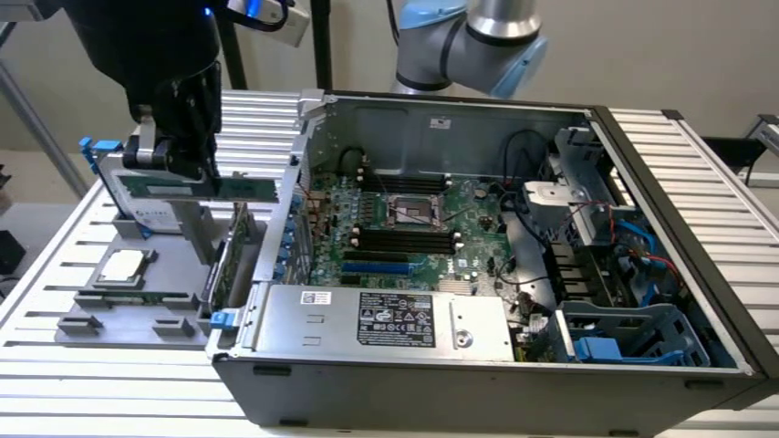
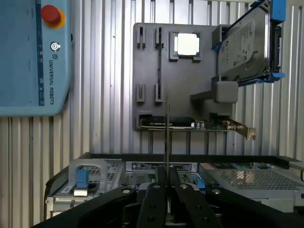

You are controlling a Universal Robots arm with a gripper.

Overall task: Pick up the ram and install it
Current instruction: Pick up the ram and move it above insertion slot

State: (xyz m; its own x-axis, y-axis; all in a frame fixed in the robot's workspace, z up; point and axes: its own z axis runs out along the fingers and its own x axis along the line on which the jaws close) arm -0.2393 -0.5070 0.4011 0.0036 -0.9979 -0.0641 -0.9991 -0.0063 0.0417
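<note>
My gripper (image 1: 182, 172) hangs above the grey parts holder (image 1: 73, 319), on the exterior view's left, outside the computer case. It is shut on the ram (image 1: 237, 189), a thin green stick held level, one end reaching toward the case wall. In the wrist view the ram (image 2: 167, 137) shows edge-on as a thin line rising from between my black fingers (image 2: 154, 199). The black memory slots (image 1: 402, 239) lie on the motherboard inside the open case, well to the exterior view's right of the gripper.
A second green stick (image 1: 134, 297) lies in the holder beside a silver processor (image 1: 126, 266). A hard drive (image 2: 247, 42) and an upright expansion card (image 1: 232, 255) stand there too. The case wall (image 1: 292, 210) rises between holder and motherboard. A teach pendant (image 2: 33, 57) lies nearby.
</note>
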